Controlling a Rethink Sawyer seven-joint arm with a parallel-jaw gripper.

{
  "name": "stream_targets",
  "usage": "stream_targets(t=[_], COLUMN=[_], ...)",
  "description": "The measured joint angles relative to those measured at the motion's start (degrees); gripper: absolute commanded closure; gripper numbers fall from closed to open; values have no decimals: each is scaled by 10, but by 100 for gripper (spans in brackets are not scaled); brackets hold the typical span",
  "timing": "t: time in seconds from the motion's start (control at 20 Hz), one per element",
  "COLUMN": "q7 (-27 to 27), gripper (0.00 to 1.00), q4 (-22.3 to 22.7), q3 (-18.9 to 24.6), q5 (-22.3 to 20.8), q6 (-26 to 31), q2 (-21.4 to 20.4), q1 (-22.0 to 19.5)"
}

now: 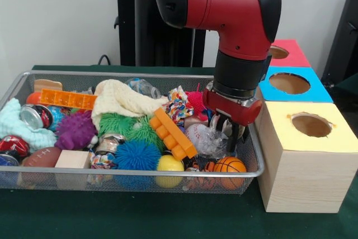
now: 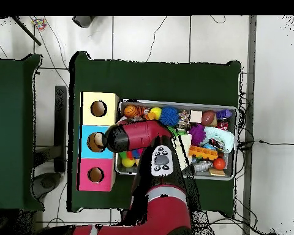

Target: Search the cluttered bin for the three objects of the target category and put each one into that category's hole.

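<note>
The wire mesh bin (image 1: 140, 174) is full of mixed toys; it also shows in the overhead view (image 2: 174, 103). My gripper (image 1: 224, 131) hangs low at the bin's right end, open, with its fingertips (image 1: 232, 138) down among the clutter. A crumpled see-through plastic bottle (image 1: 206, 141) lies right at the fingertips, to their left; I cannot tell if they touch it. A second clear bottle with a blue label (image 1: 143, 87) lies at the bin's back, behind a cream cloth (image 1: 120, 100). In the overhead view the red arm (image 2: 137, 136) hides the gripper.
Three wooden boxes with round holes stand to the right of the bin: yellow (image 1: 335, 138), blue (image 1: 319, 90), red (image 1: 295, 54). An orange brick (image 1: 172, 134), spiky balls (image 1: 137, 155), a small basketball (image 1: 229, 165) and dented cans (image 1: 34, 117) crowd the bin.
</note>
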Motion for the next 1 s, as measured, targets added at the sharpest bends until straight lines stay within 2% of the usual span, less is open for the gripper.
stream_targets(t=[0.25, 0.45, 0.75, 1.0], q7=[0, 0, 0, 0], gripper=[100, 100, 100, 100], q4=[5, 23, 48, 53], q3=[1, 2, 3, 3], q5=[0, 0, 5, 7], q6=[0, 0, 10, 25], q2=[-6, -31, -91, -125], q1=[-3, -4, -4, -4])
